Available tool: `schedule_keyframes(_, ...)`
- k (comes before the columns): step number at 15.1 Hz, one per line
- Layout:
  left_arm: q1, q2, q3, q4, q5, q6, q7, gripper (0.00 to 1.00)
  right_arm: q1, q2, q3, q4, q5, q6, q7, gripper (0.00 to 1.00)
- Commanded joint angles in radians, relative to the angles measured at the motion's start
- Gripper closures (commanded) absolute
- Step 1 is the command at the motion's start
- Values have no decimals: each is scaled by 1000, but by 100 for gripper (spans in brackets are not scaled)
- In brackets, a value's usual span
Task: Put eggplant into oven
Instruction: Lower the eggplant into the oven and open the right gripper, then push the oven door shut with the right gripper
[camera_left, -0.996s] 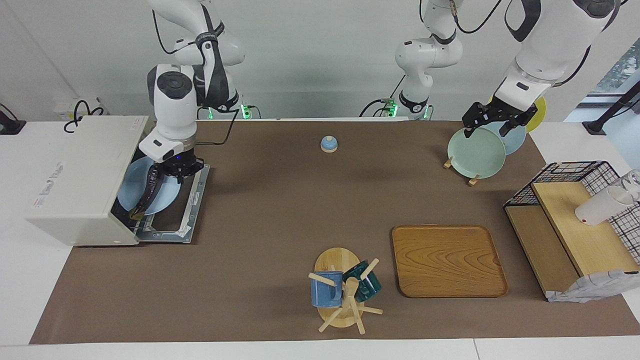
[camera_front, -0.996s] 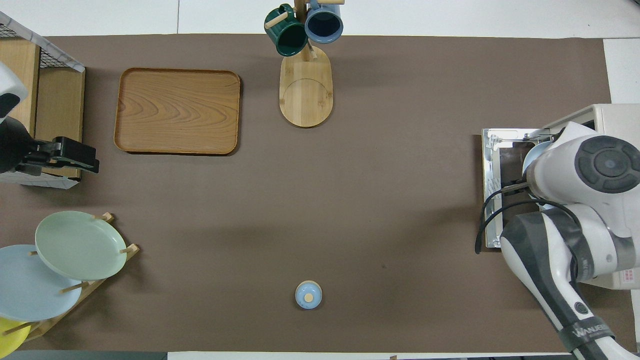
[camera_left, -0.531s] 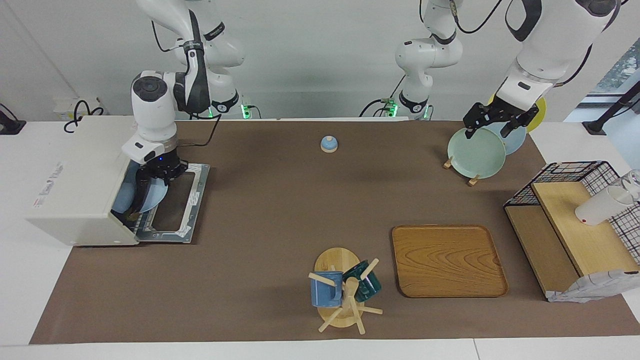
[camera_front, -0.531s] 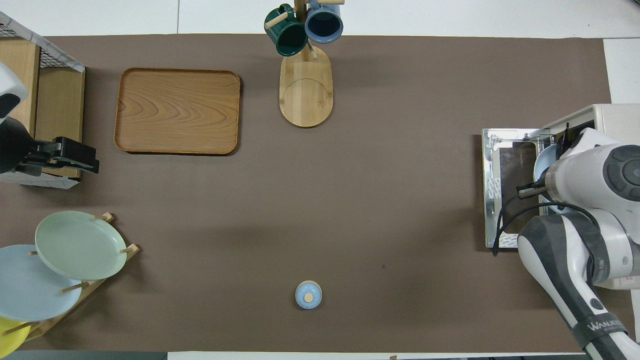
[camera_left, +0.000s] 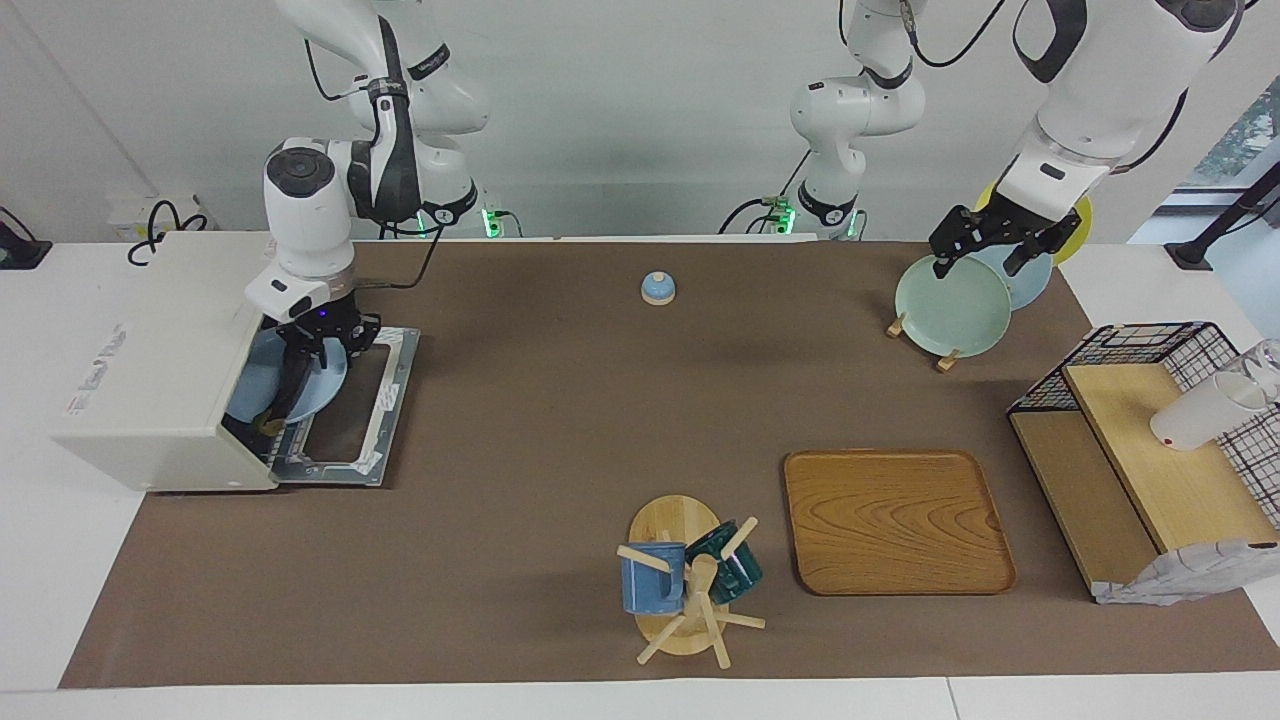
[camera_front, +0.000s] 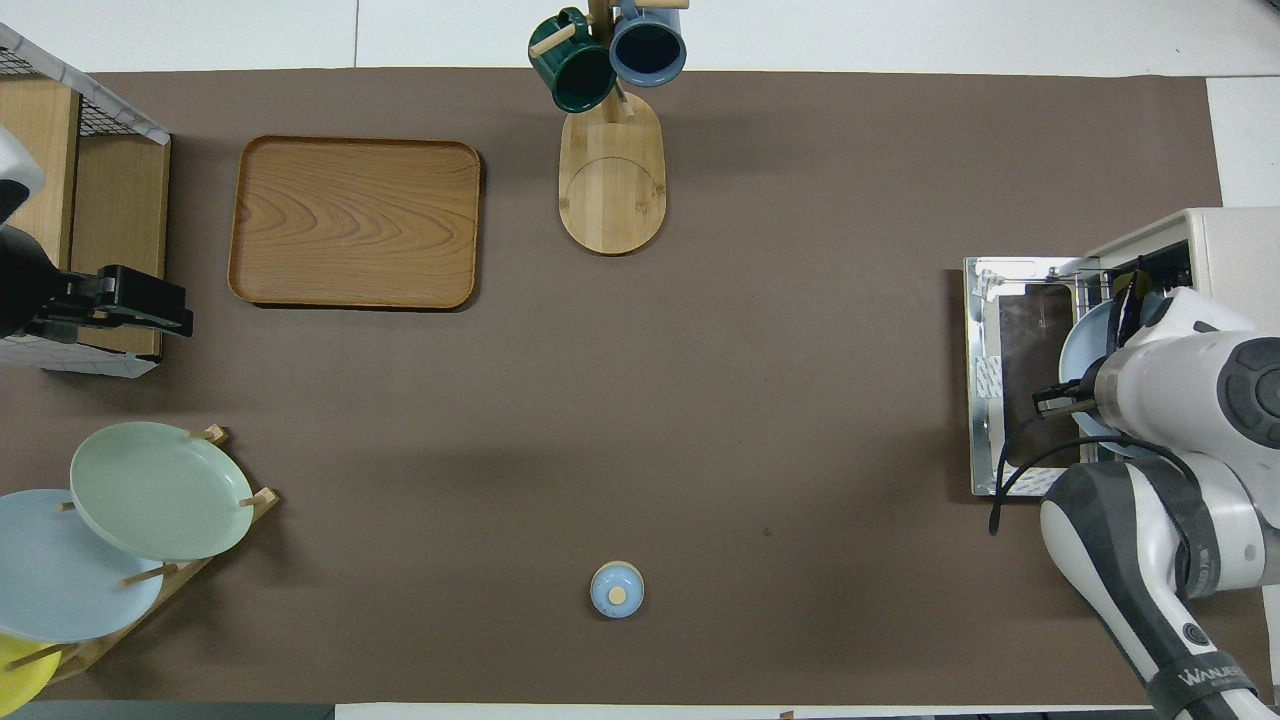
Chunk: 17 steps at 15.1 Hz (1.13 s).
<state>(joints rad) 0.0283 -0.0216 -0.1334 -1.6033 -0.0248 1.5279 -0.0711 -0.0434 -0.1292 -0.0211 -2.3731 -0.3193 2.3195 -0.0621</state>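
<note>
1. The right pincer (camera_left: 312, 350) is at the open mouth of the oven (camera_left: 150, 350), with its tip low over the way in.
2. The eggplant (camera_left: 285, 395) starts right at the pincer's tip. It slants down from there into the oven's mouth. Its top end touches the pincer, but I cannot tell if the pincer is clamped on it or has let go.
3. Just under the pincer and the eggplant is a blue plate (camera_left: 250, 385). It sits partly inside the oven. The low end of the eggplant looks like it rests at the plate's edge.
4. Below the pincer, the oven door (camera_left: 375, 400) lies flat and open on the table.
5. I think the eggplant is light, smooth and slippery, and a bit soft. A hard squeeze could dent it. It is long, so held by one end it swings and tips. The best place to hold it is the thick middle, with a gentle grip.
6. Well apart from all this, the left pincer (camera_left: 978, 262) waits near a green plate (camera_left: 955, 310) on a stand. Its two tips are spread apart and hold nothing.
</note>
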Motion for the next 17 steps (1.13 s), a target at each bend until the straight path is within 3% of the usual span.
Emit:
schedule_keyframes(1, -5, -12, 9, -4, 0, -38, 5, 0, 20, -10, 15, 56, 51, -67, -27, 58)
schedule_keyframes(2, -5, -14, 9, -4, 0, -46, 7, 0, 46, -3, 13, 87, 89, -98, -24, 60)
schedule_keyframes(4, -5, -14, 9, -4, 0, -46, 2, 0, 86, 17, 15, 124, 170, -112, -10, 83)
schedule_keyframes(5, -5, -14, 9, -4, 0, -46, 2, 0, 120, 37, 15, 123, 193, -100, 22, 100)
schedule_keyframes(11, -4, -14, 9, -4, 0, -38, 7, 0, 169, 204, 15, 112, 197, 110, 146, 100)
schedule_keyframes(17, -5, -14, 9, -4, 0, -38, 7, 0, 162, 255, 9, 95, 122, 104, 146, 100)
